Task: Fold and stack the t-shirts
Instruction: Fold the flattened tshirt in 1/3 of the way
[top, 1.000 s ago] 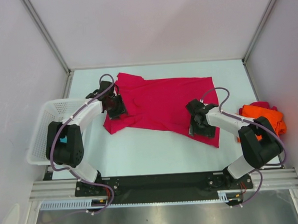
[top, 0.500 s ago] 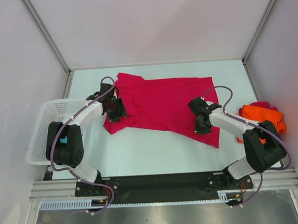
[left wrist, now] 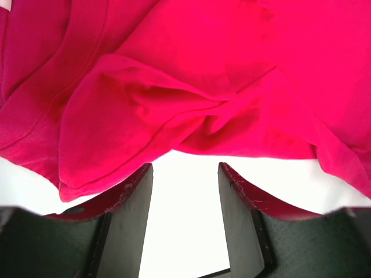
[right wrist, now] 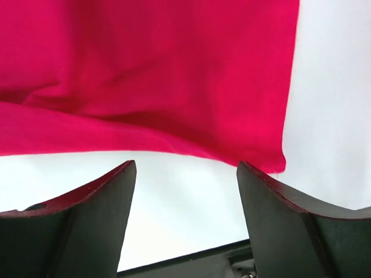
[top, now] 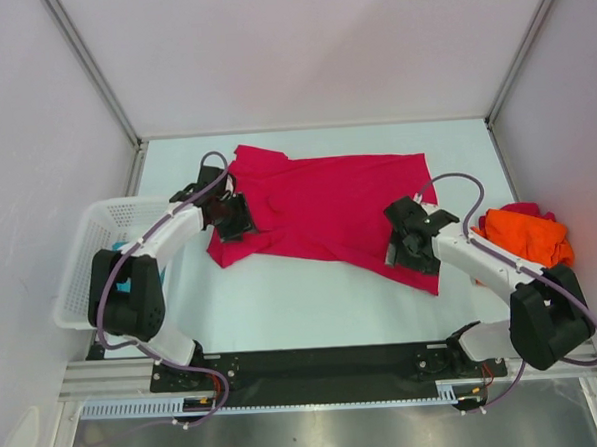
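Observation:
A crimson-pink t-shirt (top: 327, 202) lies spread on the white table. My left gripper (top: 233, 219) is open over its left sleeve. In the left wrist view the bunched sleeve cloth (left wrist: 191, 75) lies just beyond the open gripper (left wrist: 185, 171), with nothing between the jaws. My right gripper (top: 408, 242) is open over the shirt's lower right part. In the right wrist view the shirt's hem and corner (right wrist: 145, 69) lie just past the open, empty gripper (right wrist: 185, 168). A bright orange t-shirt (top: 524, 234) is crumpled at the right edge. Some teal cloth is partly in view in the white basket.
A white mesh basket (top: 80, 257) stands at the table's left edge beside the left arm. Grey walls close in the table at the back and sides. The right arm's elbow (top: 543, 311) passes in front of the orange shirt.
The right arm's elbow swung out to the right and nearer, and its gripper shifted slightly right over the shirt. The left gripper hardly moved. The shirt lies as before.

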`<act>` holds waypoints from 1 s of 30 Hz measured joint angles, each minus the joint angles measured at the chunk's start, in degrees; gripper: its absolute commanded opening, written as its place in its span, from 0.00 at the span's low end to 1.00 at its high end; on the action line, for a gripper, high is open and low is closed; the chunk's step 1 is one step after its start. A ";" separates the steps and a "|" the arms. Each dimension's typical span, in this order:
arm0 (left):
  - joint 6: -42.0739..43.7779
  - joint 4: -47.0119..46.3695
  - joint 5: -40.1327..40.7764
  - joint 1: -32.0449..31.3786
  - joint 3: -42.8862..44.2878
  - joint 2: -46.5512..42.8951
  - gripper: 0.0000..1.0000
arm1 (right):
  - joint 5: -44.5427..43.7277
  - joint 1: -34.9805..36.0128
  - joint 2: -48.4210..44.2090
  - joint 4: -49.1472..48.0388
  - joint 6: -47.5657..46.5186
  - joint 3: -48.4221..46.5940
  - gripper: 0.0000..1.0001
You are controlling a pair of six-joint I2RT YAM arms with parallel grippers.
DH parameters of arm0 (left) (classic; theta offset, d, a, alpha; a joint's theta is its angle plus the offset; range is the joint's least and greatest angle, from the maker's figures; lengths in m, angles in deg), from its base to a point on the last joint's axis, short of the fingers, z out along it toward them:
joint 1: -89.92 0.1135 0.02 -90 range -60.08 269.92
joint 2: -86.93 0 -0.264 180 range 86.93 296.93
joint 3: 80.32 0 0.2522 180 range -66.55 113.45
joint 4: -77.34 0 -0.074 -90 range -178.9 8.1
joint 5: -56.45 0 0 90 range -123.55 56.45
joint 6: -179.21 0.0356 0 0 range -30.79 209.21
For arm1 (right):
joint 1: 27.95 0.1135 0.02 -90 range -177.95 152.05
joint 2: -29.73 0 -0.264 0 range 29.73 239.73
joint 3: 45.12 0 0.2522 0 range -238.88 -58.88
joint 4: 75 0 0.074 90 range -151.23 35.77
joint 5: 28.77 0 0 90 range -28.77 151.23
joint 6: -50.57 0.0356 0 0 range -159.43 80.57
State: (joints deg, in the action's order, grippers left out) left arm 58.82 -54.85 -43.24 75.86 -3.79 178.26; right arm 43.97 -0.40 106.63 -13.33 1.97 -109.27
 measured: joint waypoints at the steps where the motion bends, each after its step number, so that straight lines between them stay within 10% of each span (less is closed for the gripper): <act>1: 0.17 -0.02 -0.20 0.00 -0.02 -0.46 0.54 | 0.07 0.02 -0.59 0.11 0.63 0.68 0.75; 30: 12.04 4.26 -10.51 -6.49 -1.18 -1.11 0.53 | -19.71 26.25 -5.44 9.27 49.79 11.21 0.66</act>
State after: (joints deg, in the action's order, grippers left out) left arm 70.86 -50.59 -53.76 69.37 -4.97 177.15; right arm 24.26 25.85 101.19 -4.07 51.76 -98.06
